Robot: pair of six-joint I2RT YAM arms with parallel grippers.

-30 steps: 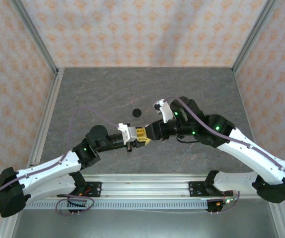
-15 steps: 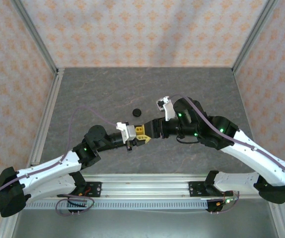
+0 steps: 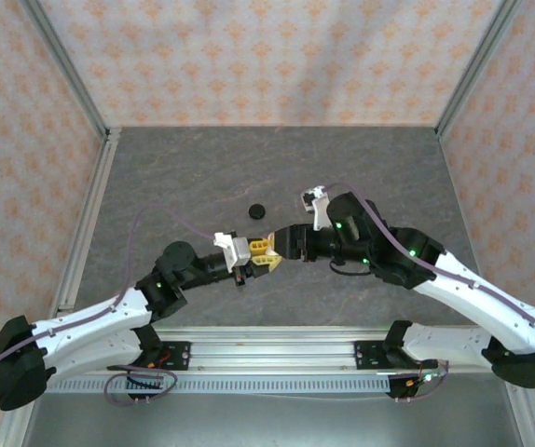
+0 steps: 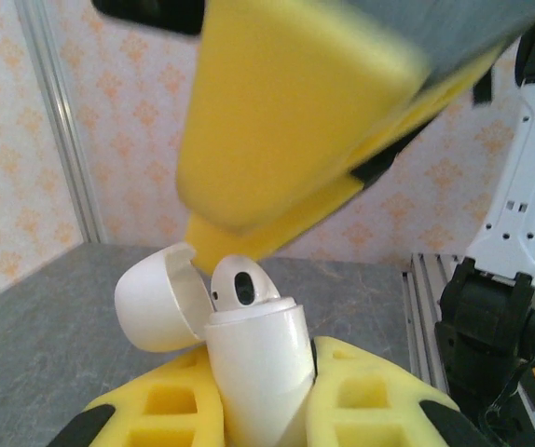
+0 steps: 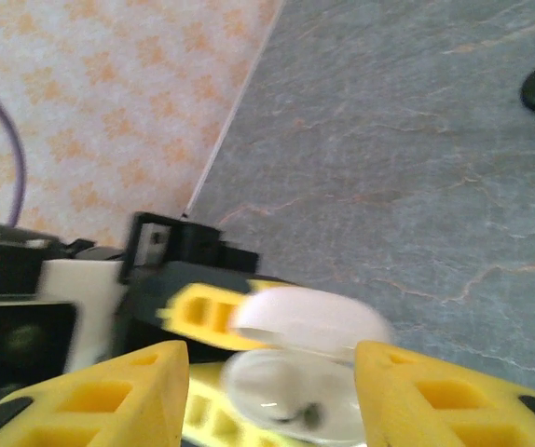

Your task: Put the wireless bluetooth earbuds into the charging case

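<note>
Over the near middle of the worktop (image 3: 156, 168), the left fingers (image 4: 365, 396) are clamped on the lower body of a white charging case (image 4: 260, 372). They seem to hold it off the surface, with its lid (image 4: 156, 303) swung open to one side. A white earbud (image 4: 240, 284) stands in the case's mouth with its head above the rim; I judge it not fully seated. The right fingers (image 5: 109, 391) are apart and grip nothing, and one of them hangs just above the earbud and lid.

An off-line push could tip the earbud out onto the worktop. It could also catch the lid and shut it on the earbud. Pressure might twist the smooth, rounded case in its grip as well.

Farther back, toward the worktop's middle, lies a small black round thing (image 3: 257, 210). It is well apart from the case and, in my judgement, not in the way.
</note>
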